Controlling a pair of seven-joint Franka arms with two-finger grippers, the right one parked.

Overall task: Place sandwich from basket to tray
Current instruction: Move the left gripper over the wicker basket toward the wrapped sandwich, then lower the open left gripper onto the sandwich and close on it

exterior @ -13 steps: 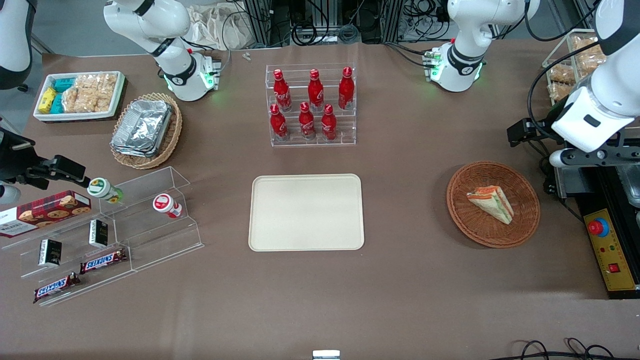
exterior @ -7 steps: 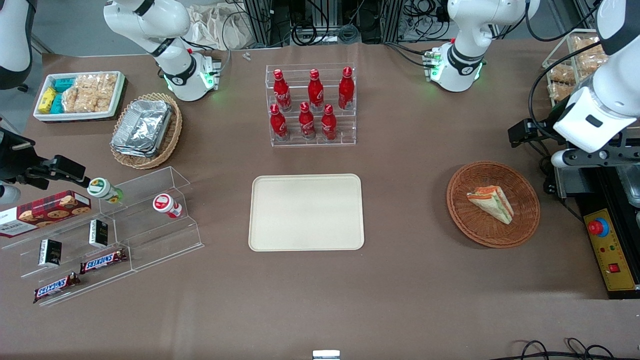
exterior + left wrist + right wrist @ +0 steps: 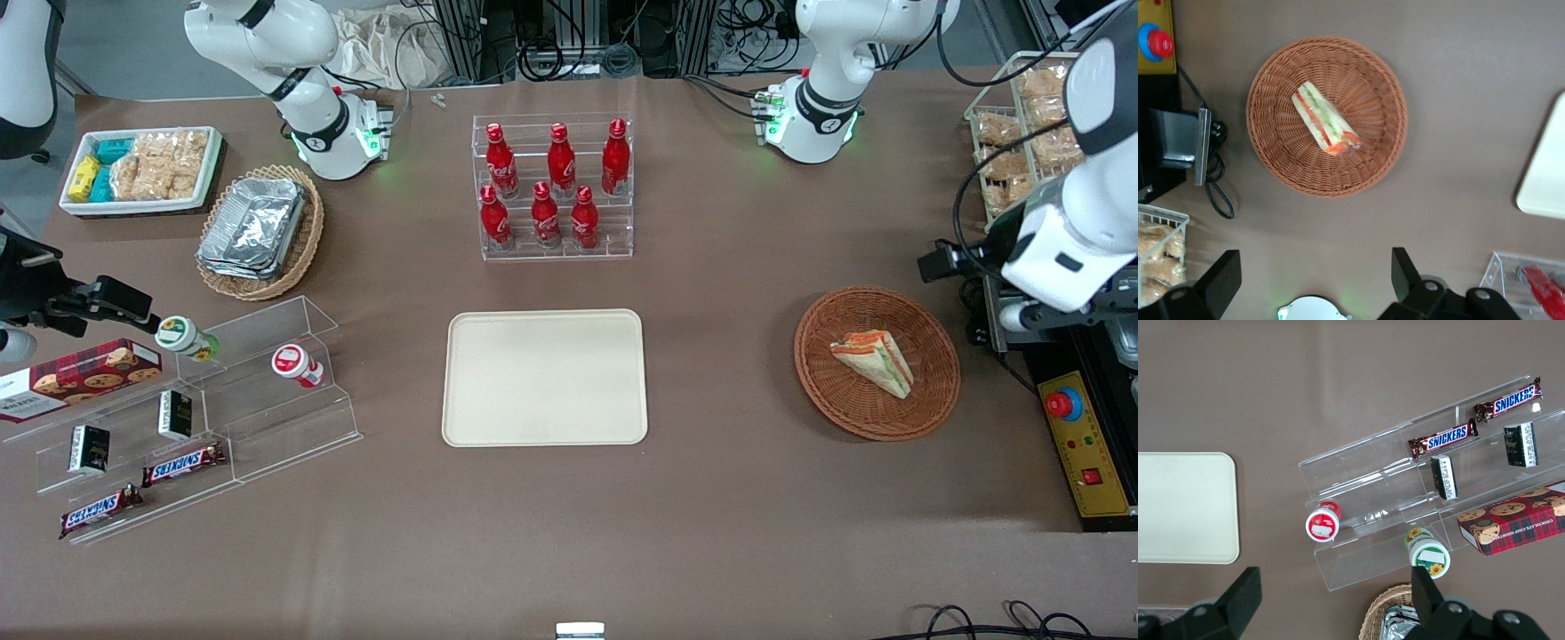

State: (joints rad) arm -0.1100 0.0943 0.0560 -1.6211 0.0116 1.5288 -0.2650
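The sandwich [image 3: 874, 362] is a pale wedge with orange and green layers, lying in the round reddish-brown basket [image 3: 836, 400] toward the working arm's end of the table. Both also show in the left wrist view, the sandwich [image 3: 1325, 119] in the basket [image 3: 1281, 167]. The cream tray [image 3: 544, 377] lies bare at the table's middle; its corner shows in the left wrist view [image 3: 1546, 177]. My left gripper [image 3: 1015, 311] hangs high above the table beside the basket, apart from it. In the left wrist view the gripper [image 3: 1315, 277] is open and empty.
A clear rack of red bottles [image 3: 555, 187] stands farther from the front camera than the tray. A yellow control box with a red button [image 3: 1080, 436] and a wire rack of snacks [image 3: 1022, 133] sit at the working arm's end. A tan basket of foil containers [image 3: 258, 229] and a snack stand [image 3: 178, 418] lie toward the parked arm's end.
My left arm has swung a little nearer the front camera and outward toward its end of the table. The sandwich, basket and tray have not moved.
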